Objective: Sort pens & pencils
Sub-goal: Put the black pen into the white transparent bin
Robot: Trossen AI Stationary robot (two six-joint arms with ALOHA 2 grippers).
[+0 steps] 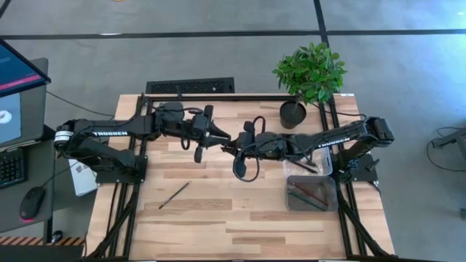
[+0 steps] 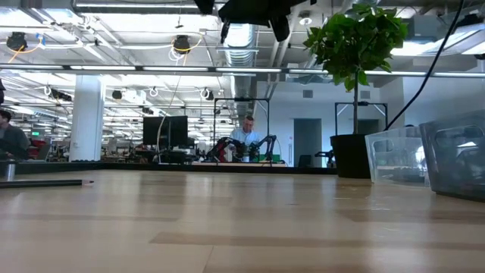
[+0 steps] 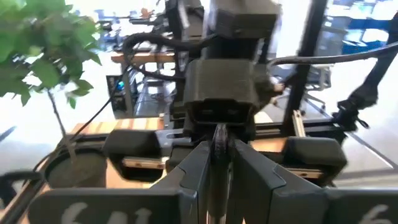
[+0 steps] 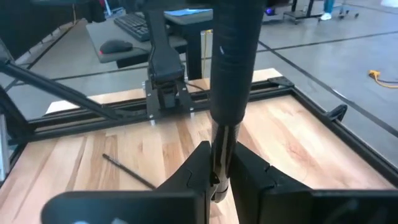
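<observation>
Both arms meet above the middle of the table. My left gripper [image 1: 220, 140] [image 3: 219, 163] reaches in from the left and my right gripper [image 1: 233, 148] [image 4: 217, 169] from the right. They face each other tip to tip, and each is shut on one thin dark pen [image 3: 219, 142] [image 4: 217, 146] between them. In the low view only my right gripper's underside shows, at the top. One more dark pencil [image 1: 174, 195] [image 2: 47, 183] [image 4: 128, 172] lies flat on the table, nearer the left front. Reddish sticks [image 1: 309, 194] lie in a grey bin. My left gripper pinches the thin dark pen [image 3: 219, 147] between its two fingers, coming level from the table's left. The pen is lifted clear of the table. Which end it has stays hidden behind its own fingers. My right gripper pinches the same pen [image 4: 217, 155] between its two fingers, coming roughly level from the table's right. The pen is clear of the table, with the left arm's dark fingers [image 4: 233, 68] right beyond it.
A clear bin [image 1: 325, 161] [image 2: 394, 155] and a grey bin [image 1: 291, 202] [image 2: 458, 163] stand side by side by the right edge. A potted plant [image 1: 311, 73] [image 2: 355, 45] stands at the far right. Black frame rails [image 1: 218, 97] border the table. People sit far off in the room.
</observation>
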